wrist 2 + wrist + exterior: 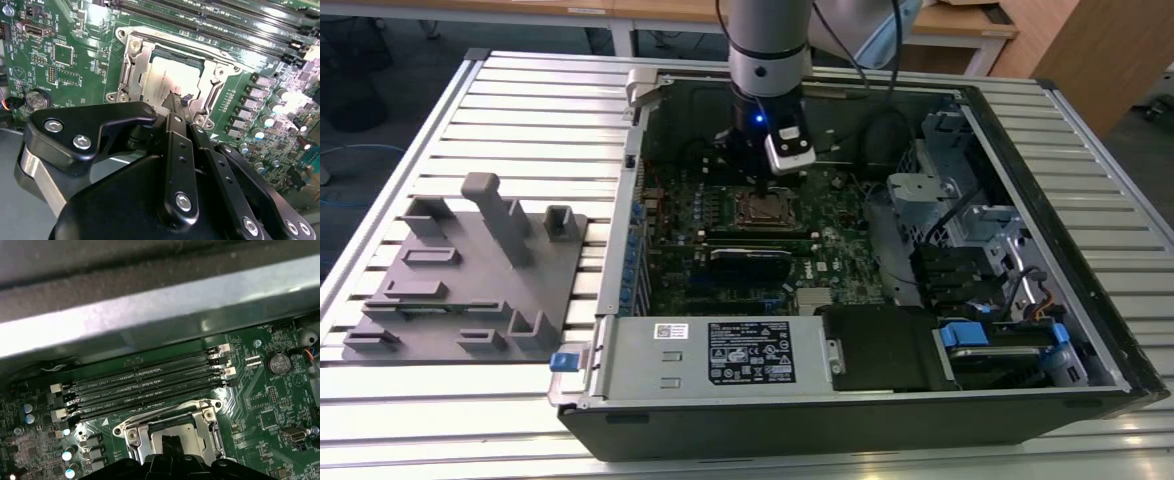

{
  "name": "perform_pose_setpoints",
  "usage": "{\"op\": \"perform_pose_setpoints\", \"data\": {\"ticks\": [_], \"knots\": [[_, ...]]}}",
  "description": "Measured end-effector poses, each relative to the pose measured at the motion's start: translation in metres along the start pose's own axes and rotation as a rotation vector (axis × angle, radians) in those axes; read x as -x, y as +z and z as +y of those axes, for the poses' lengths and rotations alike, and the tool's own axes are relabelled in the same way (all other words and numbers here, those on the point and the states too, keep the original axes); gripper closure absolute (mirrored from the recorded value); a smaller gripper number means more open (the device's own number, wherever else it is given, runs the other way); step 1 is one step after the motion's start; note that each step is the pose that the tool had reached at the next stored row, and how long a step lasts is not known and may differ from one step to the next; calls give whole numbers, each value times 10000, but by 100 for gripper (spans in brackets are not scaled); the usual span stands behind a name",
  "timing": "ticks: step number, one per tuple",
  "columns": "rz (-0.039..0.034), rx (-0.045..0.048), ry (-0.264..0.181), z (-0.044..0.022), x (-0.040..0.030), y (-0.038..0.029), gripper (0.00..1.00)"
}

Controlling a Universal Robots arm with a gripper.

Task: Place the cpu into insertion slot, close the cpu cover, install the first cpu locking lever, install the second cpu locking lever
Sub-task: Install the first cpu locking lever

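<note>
My gripper [765,190] reaches down into the open computer case, right over the insertion slot [767,210] on the green board. In the second wrist view the two black fingers [172,130] stand pressed together. The gripper [178,97] is shut, and its tip rests at the edge of the cpu [165,80], which lies silver-grey in the slot. The cpu cover [132,70], a silvery frame, lies flat around it. A thin metal lever rod [200,47] runs along one side. In the first wrist view the gripper [170,442] sits over the cpu [192,432].
Long black memory slots [145,385] run beside the socket, with the case wall [150,315] behind them. A power supply [720,355] sits at the case front and drive cages [974,230] on the exterior view's right. A grey fixture tray [467,270] lies on the exterior view's left.
</note>
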State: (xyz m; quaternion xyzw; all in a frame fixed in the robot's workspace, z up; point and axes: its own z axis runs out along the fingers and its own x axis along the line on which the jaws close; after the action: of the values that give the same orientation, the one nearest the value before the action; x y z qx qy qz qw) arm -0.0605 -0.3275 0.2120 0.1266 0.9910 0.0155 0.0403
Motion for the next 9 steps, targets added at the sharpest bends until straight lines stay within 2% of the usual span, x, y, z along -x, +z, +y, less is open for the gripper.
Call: {"op": "perform_pose_setpoints", "data": {"ticks": [3,9], "knots": [[18,4,-247,6,37,11,90],[9,-37,-304,-79,69,10,90]]}}
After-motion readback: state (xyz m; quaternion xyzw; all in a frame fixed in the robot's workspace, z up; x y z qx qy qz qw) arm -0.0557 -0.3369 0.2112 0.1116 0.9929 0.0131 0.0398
